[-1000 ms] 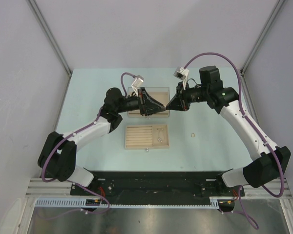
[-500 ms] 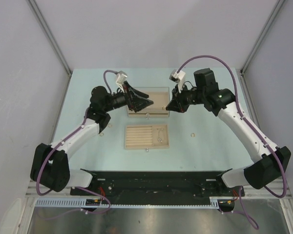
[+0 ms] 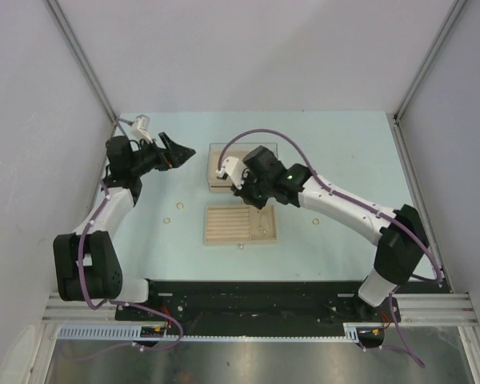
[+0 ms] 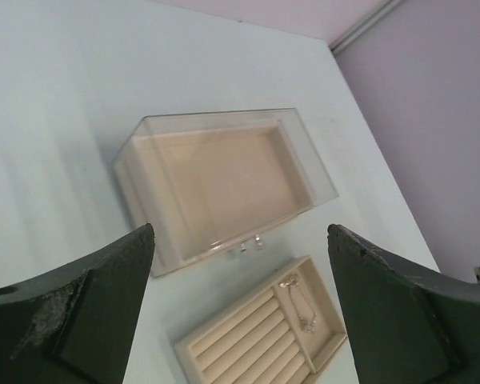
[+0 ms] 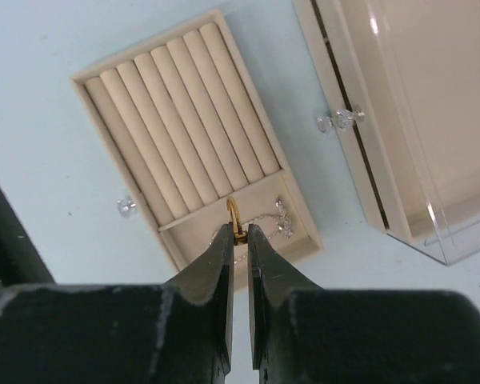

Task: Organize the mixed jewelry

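My right gripper [image 5: 238,233] is shut on a small gold ring [image 5: 234,213], held edge-on above the end compartment of the beige slotted tray [image 5: 176,120]. A thin silvery chain [image 5: 276,218] lies in that compartment. In the top view the right gripper [image 3: 254,200] hangs over the tray's far edge [image 3: 240,210]. Three more gold rings lie loose on the table: two left of the tray [image 3: 178,206] [image 3: 168,220], one to its right [image 3: 314,221]. My left gripper [image 3: 184,150] is open and empty, left of the clear-lidded box [image 3: 242,170]; its own view shows the box [image 4: 224,180] and the chain [image 4: 302,302].
The clear-lidded beige box [image 5: 400,120] with two small crystal knobs [image 5: 340,120] stands just beyond the tray. The tray has a crystal knob [image 5: 126,206] on its near side. Grey walls close in the table on both sides and at the back.
The left gripper pulled back to the left, away from the box, and opened. The right arm swung from the box's right side over to the tray, its jaws still shut.
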`<state>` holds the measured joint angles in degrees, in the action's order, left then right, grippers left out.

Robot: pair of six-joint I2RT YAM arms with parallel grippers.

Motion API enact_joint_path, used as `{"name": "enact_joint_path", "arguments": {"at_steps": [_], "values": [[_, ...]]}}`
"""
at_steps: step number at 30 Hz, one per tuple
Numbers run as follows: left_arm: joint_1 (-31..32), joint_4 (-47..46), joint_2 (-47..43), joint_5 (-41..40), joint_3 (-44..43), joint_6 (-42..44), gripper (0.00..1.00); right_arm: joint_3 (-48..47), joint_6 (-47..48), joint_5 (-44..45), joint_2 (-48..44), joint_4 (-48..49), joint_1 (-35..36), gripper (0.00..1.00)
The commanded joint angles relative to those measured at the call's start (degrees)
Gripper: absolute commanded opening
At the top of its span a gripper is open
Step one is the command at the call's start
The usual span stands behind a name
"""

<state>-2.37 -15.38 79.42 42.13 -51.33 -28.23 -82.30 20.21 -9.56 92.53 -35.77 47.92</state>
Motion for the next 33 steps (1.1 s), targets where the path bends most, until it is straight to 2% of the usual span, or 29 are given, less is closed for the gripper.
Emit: {"name": "enact_joint_path", "arguments": {"at_steps": [1, 5, 16, 33], "values": [[-3.34, 4.12, -0.31, 0.50, 0.70, 4.05, 0.94, -0.31, 4.49, 11.56, 4.14, 4.65, 5.07, 0.00], [-4.92, 7.89, -1.54, -1.60, 1.32, 7.92, 0.94, -0.40, 6.16, 16.40, 8.45, 6.76, 8.32, 0.00], [-5.54, 12.30, -5.94, -2.67, 2.82, 14.78, 0.95, -3.12, 8.09, 18.96, 16.44, 6.33, 12.54, 0.00], [-5.63, 12.30, -6.73, -1.35, 3.43, 15.57, 0.94, -6.20, 9.85, 20.99, 20.23, 5.97, 13.86, 0.00]]}}
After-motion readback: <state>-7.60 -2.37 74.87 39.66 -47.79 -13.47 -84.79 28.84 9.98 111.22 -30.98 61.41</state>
